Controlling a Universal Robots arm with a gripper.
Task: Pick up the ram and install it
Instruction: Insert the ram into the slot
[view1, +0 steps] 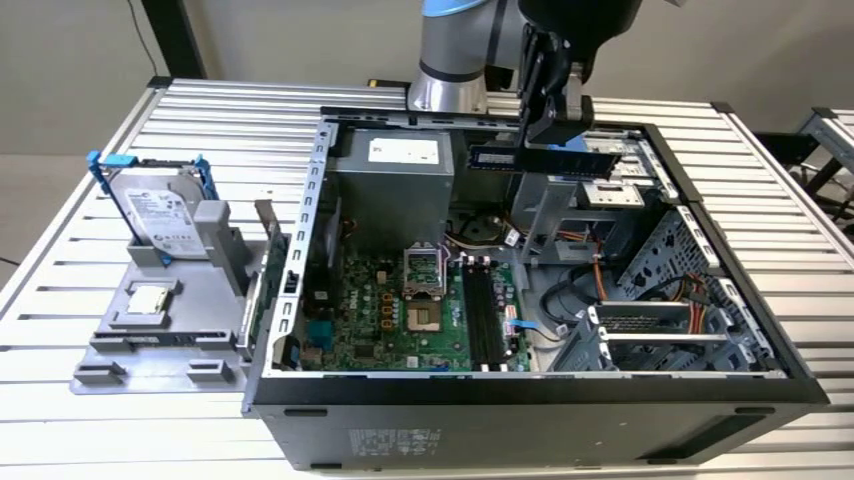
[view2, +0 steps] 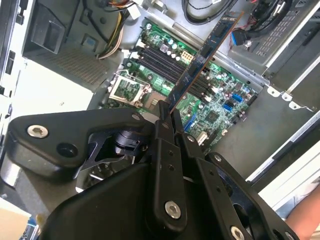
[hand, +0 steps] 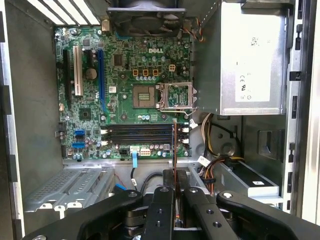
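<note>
Side panel off; case (view1: 318, 210) lies open on the slatted table (view1: 80, 250). Clock directions are read on the exterior view, dial centred on the motherboard (view1: 400, 320).

Edges and room:
- We see the four black slots (view1: 483, 315) at 3 o'clock on the board, running 12 to 6, with nothing seated in them. In the first wrist view the slots (hand: 140, 135) show white latches at both ends.
- The power supply (view1: 394, 185) walls off 12 o'clock. The drive cage (view1: 654, 325) stands further out at 3 o'clock, with loose cables (view1: 587, 295) between it and the slots.
- The case's front lip (view1: 534, 385) bounds 6 o'clock.
- Outside the case at 9 o'clock, a hard drive (view1: 160, 215) stands upright in a grey holder, well apart from the work.

Arm pose:
- The arm (view1: 454, 60) comes in from 12 o'clock. The gripper (view1: 558, 140) points down over the case's far rim, at about 1 o'clock.
- The fingers are pinched narrow on the ram (view1: 541, 159), gripping its upper edge.
- The ram hangs level, its long edge across the view and crosswise to the slots. It is well above the board and touches nothing else.
- In the second wrist view, the ram (view2: 205, 55) juts from the gripper (view2: 167, 112) over the board.
- In the first wrist view, we see the ram (hand: 175, 145) edge-on, leaving the gripper (hand: 175, 177) and crossing the slots near one latch end.
</note>
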